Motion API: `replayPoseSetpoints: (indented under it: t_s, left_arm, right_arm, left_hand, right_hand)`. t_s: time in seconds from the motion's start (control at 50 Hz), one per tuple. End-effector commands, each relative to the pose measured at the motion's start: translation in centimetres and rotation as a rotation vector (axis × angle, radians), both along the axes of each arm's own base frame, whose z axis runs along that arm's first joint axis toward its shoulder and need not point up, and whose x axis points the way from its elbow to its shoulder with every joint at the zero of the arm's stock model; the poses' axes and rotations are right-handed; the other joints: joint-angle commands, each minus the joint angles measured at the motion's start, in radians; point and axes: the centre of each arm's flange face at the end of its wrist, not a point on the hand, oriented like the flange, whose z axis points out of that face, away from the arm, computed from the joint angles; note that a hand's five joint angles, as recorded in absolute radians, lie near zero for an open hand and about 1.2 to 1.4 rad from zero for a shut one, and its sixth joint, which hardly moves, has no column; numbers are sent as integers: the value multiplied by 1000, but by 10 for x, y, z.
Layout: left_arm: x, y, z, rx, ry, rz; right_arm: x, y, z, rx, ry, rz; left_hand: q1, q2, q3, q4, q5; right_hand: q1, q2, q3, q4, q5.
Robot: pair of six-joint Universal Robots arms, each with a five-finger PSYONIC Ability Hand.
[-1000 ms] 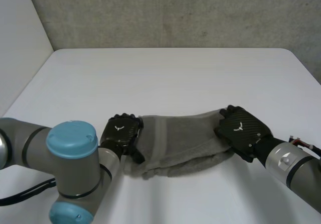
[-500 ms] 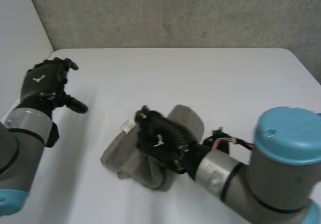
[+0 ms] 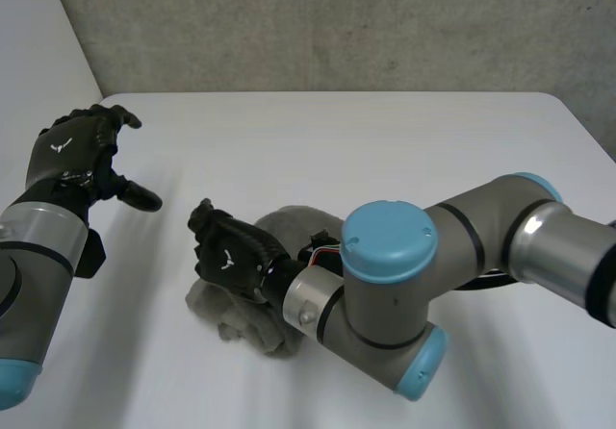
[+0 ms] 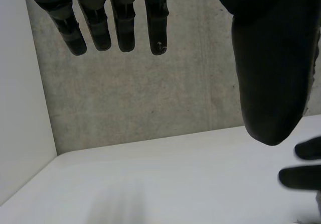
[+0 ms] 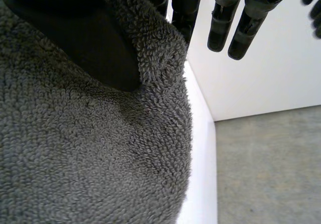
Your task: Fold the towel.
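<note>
The grey towel [image 3: 245,321] lies bunched in a doubled-over heap on the white table [image 3: 337,140], left of the middle and near the front. My right arm reaches across to the left, and my right hand [image 3: 229,256] sits on top of the heap's left part. In the right wrist view its thumb [image 5: 100,38] presses into the towel [image 5: 90,158] and the fingers [image 5: 225,23] reach past the cloth's edge, pinching it. My left hand [image 3: 72,155] hangs above the table's left edge, apart from the towel. It is open, with straight fingers [image 4: 120,23], and holds nothing.
A concrete wall [image 3: 337,25] runs behind the table and a white wall [image 3: 38,83] stands at its left. The table's back half and right side are bare.
The towel lay stretched out with a hand at each end. My right hand has carried its end over to the left, doubling the towel. My left hand has let go and risen to the far left.
</note>
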Motion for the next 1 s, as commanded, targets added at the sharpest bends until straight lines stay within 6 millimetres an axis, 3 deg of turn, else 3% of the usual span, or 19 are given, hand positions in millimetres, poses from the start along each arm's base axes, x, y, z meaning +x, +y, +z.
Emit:
replayPoseSetpoints:
  t_s: [0.02, 0.12, 0.14, 0.16, 0.18, 0.2, 0.22, 0.28, 0.32, 0.34, 0.38, 0.44, 0.48, 0.5, 0.6, 0.64, 0.76, 0.86, 1.0]
  left_arm:
    - [-2, -1, -1, 1, 2, -4]
    - [-4, 0, -2, 1, 2, -11]
    - [-4, 0, -2, 1, 2, -11]
    - [-4, 0, -2, 1, 2, -11]
    - [-4, 0, -2, 1, 2, -11]
    - [-4, 0, -2, 1, 2, -11]
    - [-4, 0, -1, -2, 3, -13]
    - [-4, 1, -1, -4, 4, -13]
    - [-4, 1, 1, -10, 5, -13]
    - [-4, 1, 1, -10, 5, -13]
    - [-5, -1, 4, -20, 9, -13]
    - [-5, -1, 6, -26, 10, -13]
    - [-7, -3, 11, -43, 16, -19]
    - [-7, -3, 11, -43, 16, -19]
    - [-20, 3, 16, -62, 23, -65]
    - [-26, 4, 19, -76, 28, -85]
    - [-35, 1, 17, -76, 24, -128]
    - [-57, 10, -5, -5, 8, -309]
    - [-63, 9, -17, 25, -9, -340]
  right_arm:
    - [8, -4, -16, 100, 14, 9]
    - [12, 0, -15, 257, -35, 54]
    - [13, 2, -13, 320, -53, 61]
    - [12, 5, -10, 373, -71, 70]
    - [12, 5, -10, 374, -71, 70]
    - [11, 7, -5, 418, -86, 74]
    - [8, 8, 8, 445, -112, 69]
    - [3, 8, 21, 476, -139, 58]
    - [-8, 10, 46, 538, -213, 39]
    - [-8, 10, 47, 538, -214, 39]
    - [-26, -2, 76, 584, -325, -6]
    - [-36, -9, 87, 612, -376, -38]
    - [-57, -20, 97, 665, -422, -102]
    - [-57, -20, 97, 665, -422, -103]
    - [-95, -32, 91, 745, -395, -245]
    - [-119, -38, 82, 807, -365, -350]
    - [-156, -49, 63, 894, -338, -514]
    - [-166, -56, 59, 901, -345, -555]
    - [-165, -57, 56, 901, -343, -552]
  left_hand:
    - [-67, -50, -49, -55, -16]
    - [-67, -50, -49, -55, -16]
    - [-67, -50, -49, -55, -16]
    - [-67, -50, -49, -55, -16]
    - [-67, -50, -49, -55, -16]
    - [-67, -50, -49, -55, -16]
    - [-67, -50, -49, -55, -16]
    - [-67, -50, -49, -55, -16]
    - [-67, -50, -49, -55, -16]
    - [-67, -50, -49, -55, -16]
    - [-67, -50, -49, -55, -16]
    - [-67, -50, -49, -55, -16]
    - [-67, -50, -49, -55, -16]
    - [-67, -50, -49, -55, -16]
    - [-67, -50, -49, -55, -16]
    - [-64, -47, -49, -55, -13]
    - [-49, -32, -49, -55, 2]
    - [-46, -29, -49, -55, 5]
    - [-43, -27, -49, -55, 8]
  right_hand:
    - [152, 174, -52, -70, 94]
    - [65, 86, -52, -70, 7]
    - [-235, -213, -52, -70, -292]
    - [-720, -698, -52, -70, -777]
    - [-725, -703, -52, -70, -782]
    - [-1070, -1048, -52, -70, -1127]
    - [-1070, -1048, -52, -70, -1127]
    - [-1070, -1048, -52, -70, -1127]
    - [-1070, -1048, -52, -70, -1127]
    - [-1070, -1048, -52, -70, -1127]
    - [-1070, -1048, -52, -70, -1127]
    - [-1070, -1048, -52, -70, -1127]
    - [-1070, -1048, -52, -70, -1127]
    - [-1070, -1048, -52, -70, -1127]
    - [-1070, -1048, -52, -70, -1127]
    - [-1070, -1048, -52, -70, -1127]
    - [-1070, -1048, -52, -70, -1127]
    - [-1070, -1048, -52, -70, -1127]
    - [-1070, -1048, -52, -70, -1127]
